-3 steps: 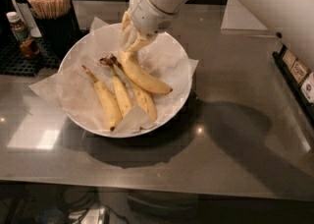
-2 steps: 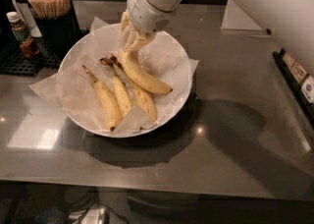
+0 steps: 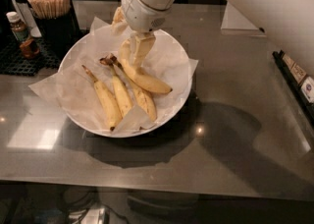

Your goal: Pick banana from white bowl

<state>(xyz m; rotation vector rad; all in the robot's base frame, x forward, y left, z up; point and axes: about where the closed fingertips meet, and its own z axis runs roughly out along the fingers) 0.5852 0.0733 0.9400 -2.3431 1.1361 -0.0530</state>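
Observation:
The white bowl (image 3: pixel 169 58), lined with crinkled white paper, stands on the grey table and holds several bananas. The banana (image 3: pixel 147 83) with the small dark tip lies on the right of the group, and its stem (image 3: pixel 106 61) end is at my gripper. My gripper (image 3: pixel 136 52) hangs from the white arm right over the upper half of this banana and hides part of it. Two bananas joined at one stem (image 3: pixel 132 98) lie beside it. A single banana with a thin straight stem (image 3: pixel 104 100) lies furthest left.
A black holder with wooden sticks (image 3: pixel 50 7) and a small brown bottle (image 3: pixel 22 34) stand on a black mat at the back left. A white sheet (image 3: pixel 240 21) lies at the back right. A dark rail with labels (image 3: pixel 297 75) runs along the right edge.
The gripper has opened over the banana on the right of the group. The bananas and the bowl have not moved.

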